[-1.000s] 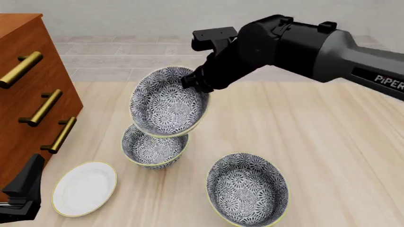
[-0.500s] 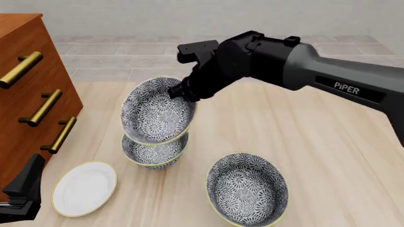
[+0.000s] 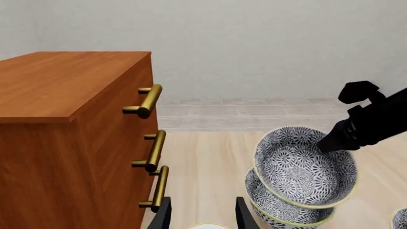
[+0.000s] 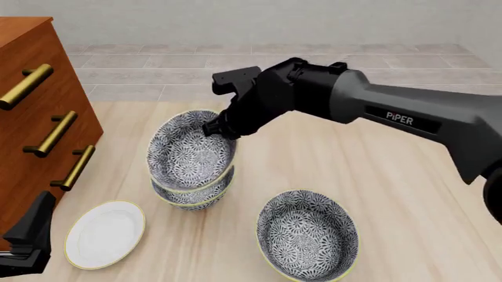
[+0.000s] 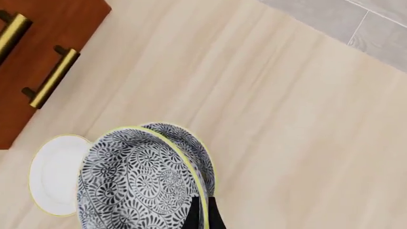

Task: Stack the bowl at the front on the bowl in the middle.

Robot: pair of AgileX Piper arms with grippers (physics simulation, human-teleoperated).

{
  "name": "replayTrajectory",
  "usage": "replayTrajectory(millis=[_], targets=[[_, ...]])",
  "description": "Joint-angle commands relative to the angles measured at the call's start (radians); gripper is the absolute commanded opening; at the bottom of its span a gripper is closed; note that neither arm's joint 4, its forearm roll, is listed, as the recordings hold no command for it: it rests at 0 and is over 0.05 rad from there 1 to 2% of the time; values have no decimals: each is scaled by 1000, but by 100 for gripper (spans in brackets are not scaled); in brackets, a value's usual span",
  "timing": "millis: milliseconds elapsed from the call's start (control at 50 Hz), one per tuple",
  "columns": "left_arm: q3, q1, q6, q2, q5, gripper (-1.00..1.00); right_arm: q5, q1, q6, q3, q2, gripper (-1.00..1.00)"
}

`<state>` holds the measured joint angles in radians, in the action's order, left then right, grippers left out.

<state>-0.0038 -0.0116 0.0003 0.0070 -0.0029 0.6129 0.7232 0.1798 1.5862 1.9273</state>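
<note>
The right gripper (image 4: pixel 213 130) pinches the rim of the top bowl (image 4: pixel 190 154), tilted atop the middle bowl (image 4: pixel 188 197); the left gripper (image 3: pixel 200 214) is wide.

From where I reach, a pale wood table (image 4: pixel 408 176) spreads ahead. At my nine o'clock stands a reddish-brown wooden dresser (image 4: pixel 32 106) with three brass bar handles (image 4: pixel 53 134) down its front. Toward twelve o'clock, grey floor tiles (image 4: pixel 157 64) run to a plain light-grey wall (image 4: pixel 235 20). The light is soft and even.
</note>
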Motion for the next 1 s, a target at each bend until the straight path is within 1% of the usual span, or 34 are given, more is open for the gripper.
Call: replayTrajectory(millis=[20, 620, 820, 840, 1000], targets=[[0, 1, 2, -3, 1, 100, -9, 2, 9, -2, 7, -100], [0, 1, 2, -3, 1, 100, -47, 7, 14, -44, 45, -100], [0, 1, 2, -3, 1, 100, -42, 11, 10, -39, 43, -100], [0, 1, 2, -3, 1, 100, -39, 11, 6, -36, 43, 100], [0, 1, 2, -3, 1, 100, -23, 0, -3, -15, 40, 100]])
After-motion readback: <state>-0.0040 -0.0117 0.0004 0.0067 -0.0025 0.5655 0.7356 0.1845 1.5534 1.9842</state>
